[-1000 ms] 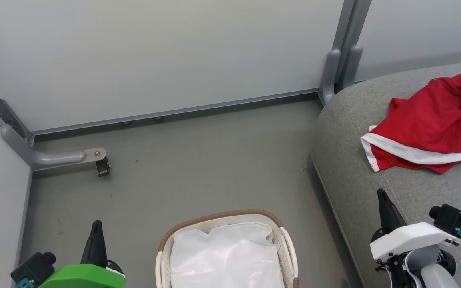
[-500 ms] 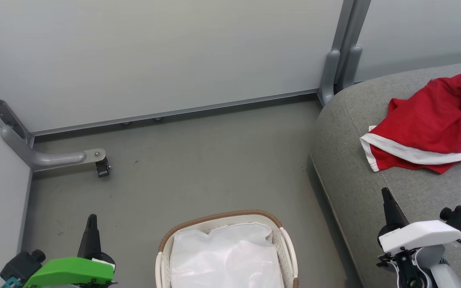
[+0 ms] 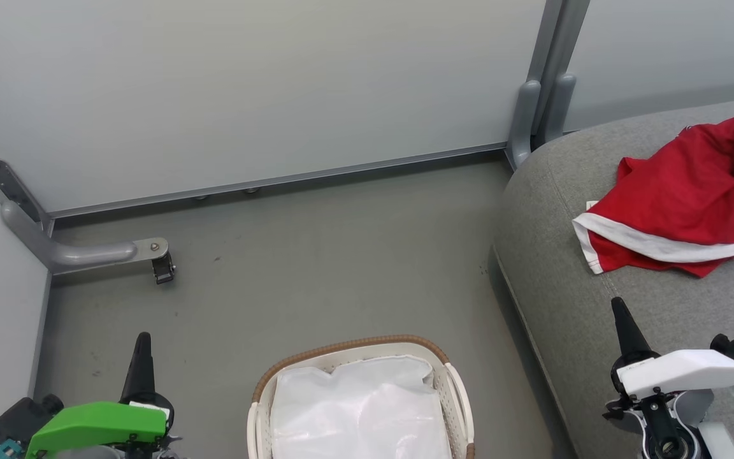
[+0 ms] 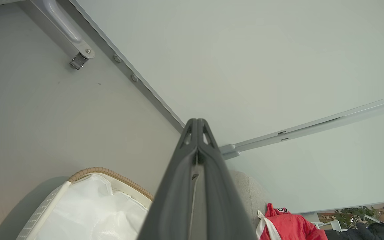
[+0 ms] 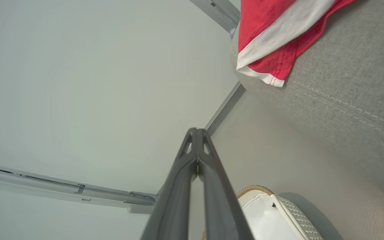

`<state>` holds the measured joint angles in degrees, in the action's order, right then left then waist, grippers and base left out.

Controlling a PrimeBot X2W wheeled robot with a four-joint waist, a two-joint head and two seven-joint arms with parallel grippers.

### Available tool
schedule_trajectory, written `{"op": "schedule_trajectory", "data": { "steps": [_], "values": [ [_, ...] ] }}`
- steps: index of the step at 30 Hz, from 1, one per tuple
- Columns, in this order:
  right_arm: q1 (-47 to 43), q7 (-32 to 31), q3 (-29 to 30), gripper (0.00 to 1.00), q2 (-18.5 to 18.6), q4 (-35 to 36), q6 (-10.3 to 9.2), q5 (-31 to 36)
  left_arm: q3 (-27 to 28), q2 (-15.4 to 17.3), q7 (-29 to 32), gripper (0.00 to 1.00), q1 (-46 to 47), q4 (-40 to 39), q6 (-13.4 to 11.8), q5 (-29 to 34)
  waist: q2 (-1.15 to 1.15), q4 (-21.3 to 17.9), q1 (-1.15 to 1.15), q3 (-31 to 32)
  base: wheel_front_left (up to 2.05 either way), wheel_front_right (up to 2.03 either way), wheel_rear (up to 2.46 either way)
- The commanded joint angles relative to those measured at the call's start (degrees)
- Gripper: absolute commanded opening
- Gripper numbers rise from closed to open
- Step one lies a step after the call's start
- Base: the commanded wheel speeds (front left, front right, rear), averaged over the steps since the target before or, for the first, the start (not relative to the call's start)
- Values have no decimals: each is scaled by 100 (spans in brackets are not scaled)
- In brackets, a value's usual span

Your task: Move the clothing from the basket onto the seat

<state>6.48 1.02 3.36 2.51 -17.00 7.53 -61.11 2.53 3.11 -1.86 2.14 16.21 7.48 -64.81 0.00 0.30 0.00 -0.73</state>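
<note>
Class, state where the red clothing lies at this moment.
In the head view the clothing lies at the right, on the grey seat, beyond the right gripper and apart from the basket.

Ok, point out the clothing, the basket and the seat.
clothing (image 3: 679,197): head view, middle of the red fabric.
basket (image 3: 354,342): head view, far side of the brown woven rim.
seat (image 3: 564,299): head view, bare grey cushion left of the clothing.

Nothing written can be read in any view. The red clothing (image 4: 288,226) bears a small dark mark near its upper edge in the left wrist view (too small and blurred to make out).
</note>
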Motion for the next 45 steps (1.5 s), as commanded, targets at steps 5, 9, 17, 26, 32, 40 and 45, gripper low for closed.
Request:
{"op": "schedule_trajectory", "data": {
  "steps": [5, 9, 17, 26, 32, 40, 45],
  "values": [
    [1, -97, 59, 0, 37, 98, -4, -409, 63, 52, 99, 0, 190, -85, 1, -378, 0, -2, 0, 5, 0, 0, 0],
    [-2, -152, 82, 0, 38, 118, -4, -646, 86, 51, 162, 0, 211, -98, 1, -597, 0, -4, 0, 8, 0, 0, 0],
    [-10, -265, 125, 0, 40, 153, -4, -1093, 134, 51, 279, 0, 256, -122, 1, -998, 0, -8, 0, 15, 0, 0, 0],
    [-19, -399, 180, 0, 44, 194, -4, -1627, 194, 48, 415, 0, 297, -150, 1, -1466, 0, -13, 0, 24, 0, 0, 0],
    [-24, -470, 210, 0, 45, 218, -4, -1919, 222, 46, 485, 0, 337, -166, 1, -1725, 0, -16, 0, 30, 0, 0, 0],
    [-32, -563, 248, 0, 48, 248, -4, -2291, 259, 43, 588, 0, 370, -190, 2, -2062, 0, -20, 0, 37, 0, 0, 0],
    [-37, -623, 273, 0, 49, 268, -4, -2548, 288, 40, 655, 0, 402, -203, 2, -2295, 0, -23, 0, 42, 0, 0, 0]
  ]
}}
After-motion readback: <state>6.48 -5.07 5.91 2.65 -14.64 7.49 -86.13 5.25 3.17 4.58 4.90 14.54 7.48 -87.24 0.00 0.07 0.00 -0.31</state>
